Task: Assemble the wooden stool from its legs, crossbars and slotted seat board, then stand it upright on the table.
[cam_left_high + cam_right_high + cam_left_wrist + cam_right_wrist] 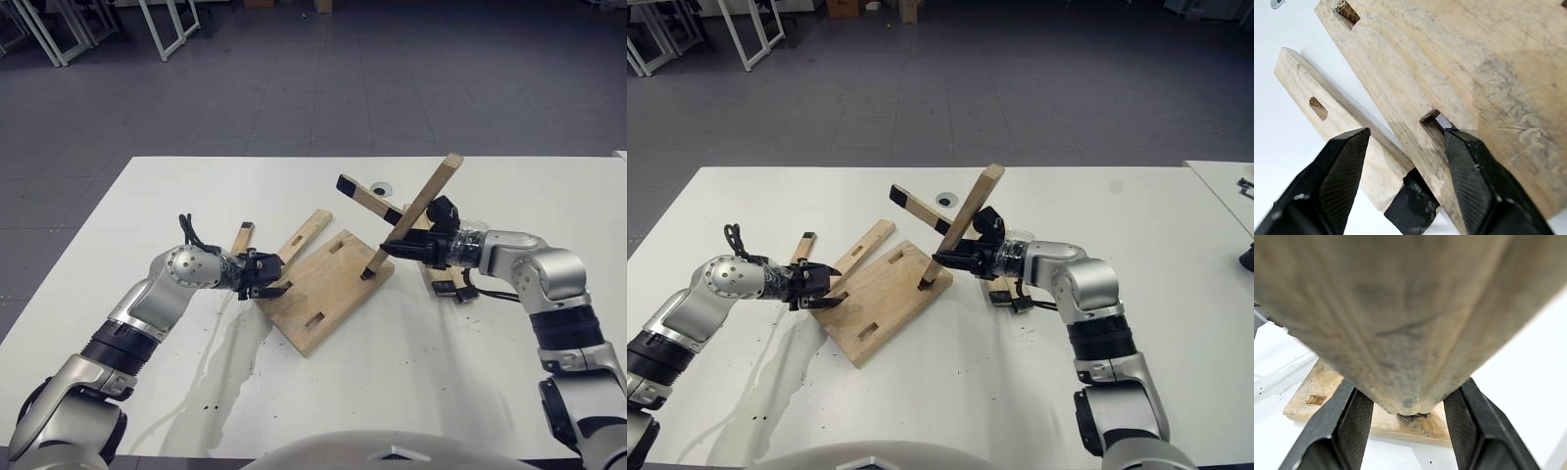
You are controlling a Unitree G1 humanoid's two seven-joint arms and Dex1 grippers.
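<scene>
Biggest worry: the flat, pale wooden seat board with its rectangular slots isn't pinned down by anything. At the board's left corner the left gripper is parked with its black fingers part open. One fingertip is sat at the lip of a slot and the other is hung out past the board's edge, so nothing is clamped.

At the board's right corner a long, square, pale wooden leg is squeezed between the closed fingers of the right gripper. Its lower end is poked into the corner slot and its top is leaned well off to the right. If it's pushed down at that lean, a jam in the slot looks likely. The board could also be levered up or shoved leftward, since it's only resting loose.

Room-wise, on the near side of the board there's open white table with a wet-looking streak across it, and the near edge is well apart. Along the board's far-left edge a slotted pale wooden bar is laid touching or just beside it (can't be told which). A short black-tipped stick is left near that.

Behind the board a black-ended wooden leg is found right where the held leg would probably be swung upright. More black-tipped pieces are tucked under the right gripper. The table's far edge is well beyond all that.
</scene>
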